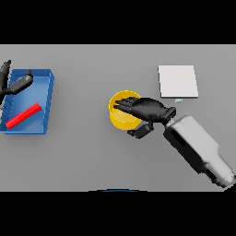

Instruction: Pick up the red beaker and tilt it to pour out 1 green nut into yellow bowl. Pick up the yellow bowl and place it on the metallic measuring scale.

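Grey table (92, 156) stretches out under everything. Nearest, the right arm comes in from the lower right, white and grey, and its dark right robot hand (150, 109) lies over the right side of the yellow bowl (120, 115). The fingers reach across the bowl's rim, the thumb sits below against its outer wall, and the hand is still open, not yet closed around the bowl's edge. The bowl stands upright near the middle of the table.

Off to the left sits a blue tray (46, 99) with the red beaker (24, 115) lying on its side inside it. The left robot hand (16, 84) hangs over the tray's far corner, fingers spread apart, holding nothing.

Farther back on the right lies the metallic measuring scale (178, 81), a pale flat square, well apart from the bowl.
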Controlling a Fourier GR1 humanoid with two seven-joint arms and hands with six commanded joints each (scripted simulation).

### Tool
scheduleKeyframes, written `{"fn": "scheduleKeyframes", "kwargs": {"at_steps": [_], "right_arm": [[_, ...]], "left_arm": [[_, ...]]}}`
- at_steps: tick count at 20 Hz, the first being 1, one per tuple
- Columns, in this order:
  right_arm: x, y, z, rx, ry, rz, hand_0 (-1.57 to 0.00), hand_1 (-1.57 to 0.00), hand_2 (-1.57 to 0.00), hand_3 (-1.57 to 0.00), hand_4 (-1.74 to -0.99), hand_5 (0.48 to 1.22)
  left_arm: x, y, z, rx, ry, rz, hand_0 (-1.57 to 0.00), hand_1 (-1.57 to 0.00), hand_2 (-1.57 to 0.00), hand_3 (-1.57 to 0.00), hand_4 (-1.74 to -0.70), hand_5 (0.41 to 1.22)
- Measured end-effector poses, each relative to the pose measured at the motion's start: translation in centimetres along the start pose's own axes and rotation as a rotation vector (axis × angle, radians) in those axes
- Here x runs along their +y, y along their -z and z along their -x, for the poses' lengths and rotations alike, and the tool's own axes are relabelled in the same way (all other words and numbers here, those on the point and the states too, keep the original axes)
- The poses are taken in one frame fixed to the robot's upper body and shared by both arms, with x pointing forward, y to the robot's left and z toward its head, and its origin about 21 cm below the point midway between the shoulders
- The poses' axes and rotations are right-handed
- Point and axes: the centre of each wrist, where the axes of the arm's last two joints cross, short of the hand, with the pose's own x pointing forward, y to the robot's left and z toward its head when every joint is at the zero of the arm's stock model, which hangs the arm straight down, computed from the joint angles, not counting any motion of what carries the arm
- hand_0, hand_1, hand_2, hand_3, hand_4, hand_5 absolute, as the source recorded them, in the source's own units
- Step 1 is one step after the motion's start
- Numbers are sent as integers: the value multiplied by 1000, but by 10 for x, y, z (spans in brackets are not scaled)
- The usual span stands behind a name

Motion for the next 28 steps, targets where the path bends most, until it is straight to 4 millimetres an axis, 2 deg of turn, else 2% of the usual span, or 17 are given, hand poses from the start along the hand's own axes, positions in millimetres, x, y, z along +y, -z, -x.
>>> {"fn": "scheduleKeyframes", "kwargs": {"at_steps": [1,3,4,7,10,11,12,13,14,15,16,17,18,19,21,25,28], "right_arm": [[1,2,-3,1,0,-21,1,1,1,1,-1295,671],[1,7,-2,20,-9,-49,1,1,1,1,-1303,674],[1,10,0,31,-19,-61,1,1,1,1,-1306,681],[0,14,-1,30,-43,-97,1,1,1,1,-1304,713],[3,19,-5,48,-51,-113,-16,-40,-68,-94,-1339,784],[2,19,-5,53,-66,-113,-93,-107,-133,-160,-1362,820],[4,17,-5,48,-75,-125,-258,-236,-233,-249,-1387,900],[6,17,-7,41,-78,-136,-508,-437,-388,-359,-1425,964],[6,16,-9,39,-80,-143,-721,-664,-624,-472,-1488,1016],[7,17,-9,38,-72,-144,-891,-846,-814,-594,-1534,1057],[5,17,-8,26,-63,-168,-1027,-991,-965,-691,-1571,1090],[3,15,-6,11,-63,-186,-1136,-1107,-1086,-867,-1604,1116],[1,17,-8,21,-62,-201,-1223,-1200,-1183,-932,-1628,1137],[2,16,-7,18,-61,-198,-1292,-1274,-1261,-1019,-1649,1154],[-1,14,-5,3,-49,-205,-1393,-1381,-1314,-1142,-1682,1178],[-1,10,-6,23,-48,-190,-1498,-1493,-1453,-1181,-1717,1203],[-13,3,-3,38,-55,-167,-1534,-1531,-1490,-1192,-1729,1212]], "left_arm": [[-5,0,4,1,1,1,1,1,1,1,-798,735],[4,-1,2,-5,2,-19,1,1,1,1,-799,738],[-1,0,-2,-4,-3,-10,1,1,1,1,-798,736],[3,1,4,2,3,-13,1,1,1,1,-793,731],[5,0,1,-5,-3,-15,1,1,1,1,-792,725],[4,1,2,0,-2,-16,1,1,1,1,-792,723],[4,0,2,0,-4,-13,1,1,1,1,-793,722],[5,0,1,-1,-2,-10,1,1,1,1,-793,723],[7,-2,0,-6,-1,-13,1,1,1,1,-795,725],[4,-2,2,-2,-5,-9,1,1,1,1,-796,726],[7,-2,1,-1,-6,-17,1,1,1,1,-800,727],[7,-2,2,-7,-7,-21,1,1,1,1,-799,728],[9,-2,-1,-1,-2,-20,1,1,1,1,-799,727],[7,-1,-1,0,-4,-15,1,1,1,1,-799,727],[6,-4,-1,-17,-7,-13,1,1,1,1,-802,725],[8,-4,-1,-16,-12,-17,1,1,1,1,-805,725],[2,-6,2,-3,2,-19,1,1,1,1,-801,724]]}}
